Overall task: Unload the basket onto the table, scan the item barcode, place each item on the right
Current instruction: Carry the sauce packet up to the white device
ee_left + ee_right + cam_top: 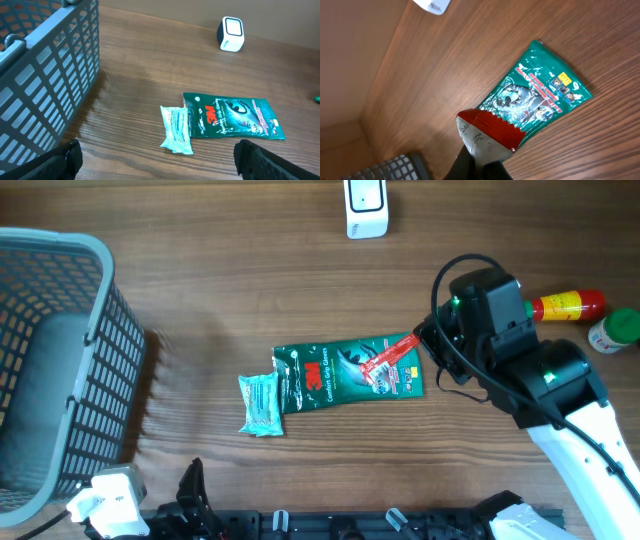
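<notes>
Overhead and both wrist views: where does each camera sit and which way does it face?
Overhead: above the table, looking straight down; right arm shows.
Left wrist: raised at the near edge, facing across toward the scanner; open left fingers at bottom corners.
Right wrist: raised, looking down on the green packet; right gripper shut on red sachet.
Shared: all show green packet and scanner.

**One Brand Mark Legible**

The flat green plastic packet (330, 375) carried a red "3M" logo; the finer lines beside it were too small to read. Print on the red-and-silver foil sachet (490, 129) and the pale turquoise packet (262, 402) was illegible.
</notes>
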